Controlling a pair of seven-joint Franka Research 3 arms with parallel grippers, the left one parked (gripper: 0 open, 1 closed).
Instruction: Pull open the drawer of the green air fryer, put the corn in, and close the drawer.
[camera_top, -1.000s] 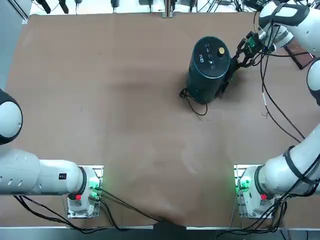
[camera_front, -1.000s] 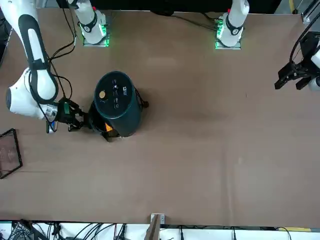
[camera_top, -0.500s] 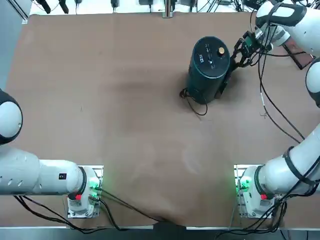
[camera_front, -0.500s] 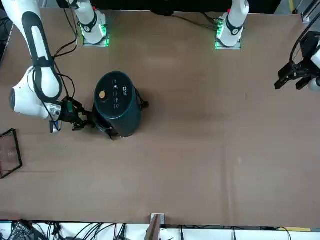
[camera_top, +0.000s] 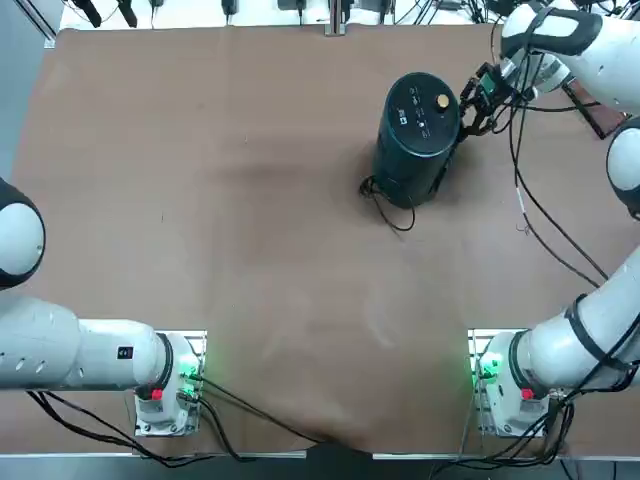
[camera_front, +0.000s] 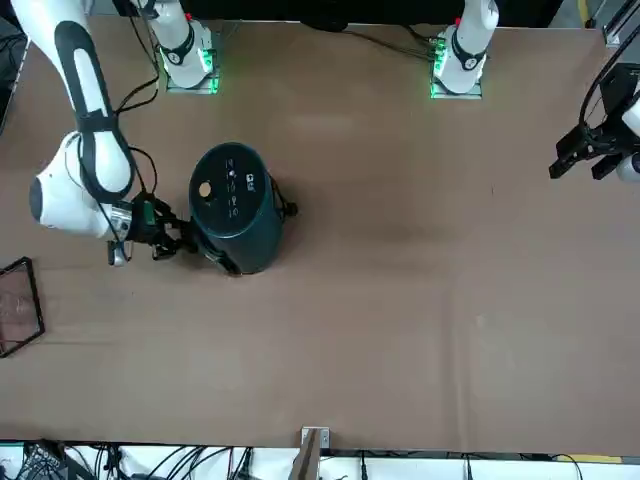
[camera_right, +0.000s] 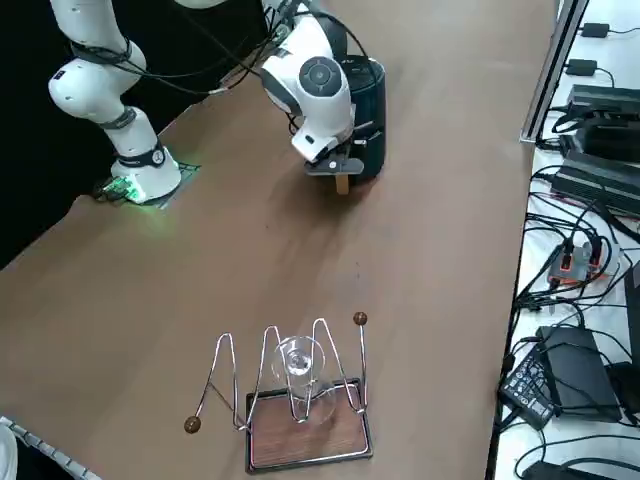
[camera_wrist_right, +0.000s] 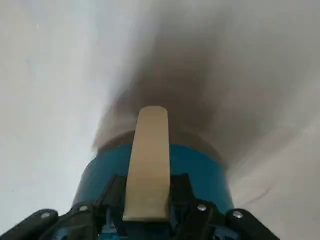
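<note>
With right pincer (camera_wrist_right: 150, 187) pinching handle (camera_wrist_right: 149, 145), note air fryer (camera_top: 412, 150) at eight o'clock, top view; release, likely, then retract toward two o'clock.

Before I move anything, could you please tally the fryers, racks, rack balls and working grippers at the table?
Fryer: 1
Rack: 1
Balls on the rack: 2
Right gripper, beside the fryer: 1
Total: 5

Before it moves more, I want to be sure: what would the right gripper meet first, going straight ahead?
Likely the air fryer, right in front of the right gripper; depth is unclear.
</note>
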